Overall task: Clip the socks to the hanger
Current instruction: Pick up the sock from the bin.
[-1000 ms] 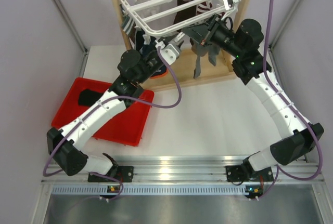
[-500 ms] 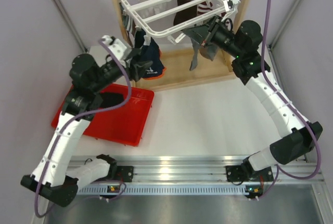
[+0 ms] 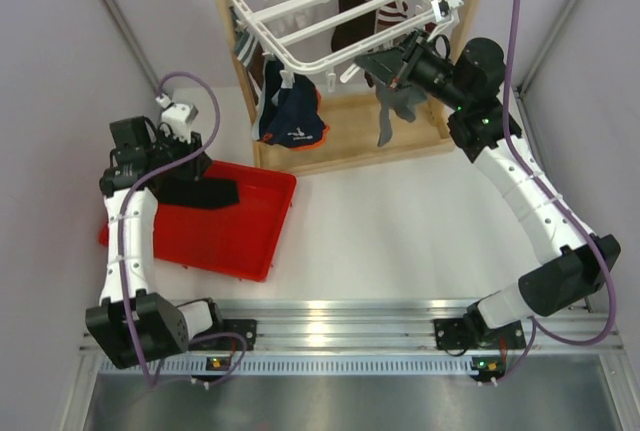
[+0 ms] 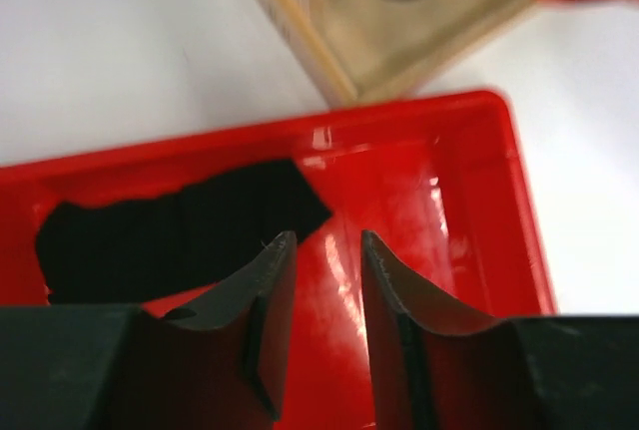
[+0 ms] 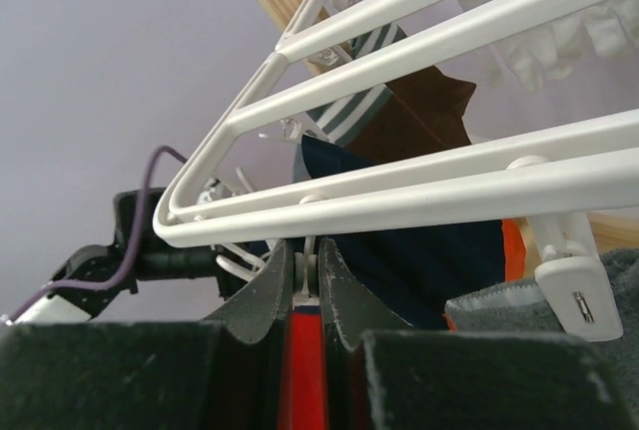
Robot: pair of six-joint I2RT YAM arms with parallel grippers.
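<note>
- Left pincer [image 4: 321, 245] hung over the red plastic tray [image 3: 250, 241] near the left edge of the white bench [image 3: 400, 221]. Its fingers were spread a little, with nothing between them.
- A flat black fabric sock [image 4: 160, 240] lay in the tray, just ahead of the left fingertips; contact could not be told.
- The white plastic hanger of parallel bars [image 5: 429, 196] sat tilted, high inside the light wooden post frame [image 3: 350, 146] at the bench's far edge.
- Right pincer [image 5: 307, 260] was up under the hanger's near right rim, fingers pressed together on a small white plastic clip [image 5: 306, 272].
- A dark grey sock [image 3: 385, 116] dangled just below the right pincer.
- A dark brown sock with striped cuff [image 5: 419, 111] hung under the bars.
- Navy fabric with orange trim [image 3: 290, 116] hung below the hanger's near left corner.
</note>
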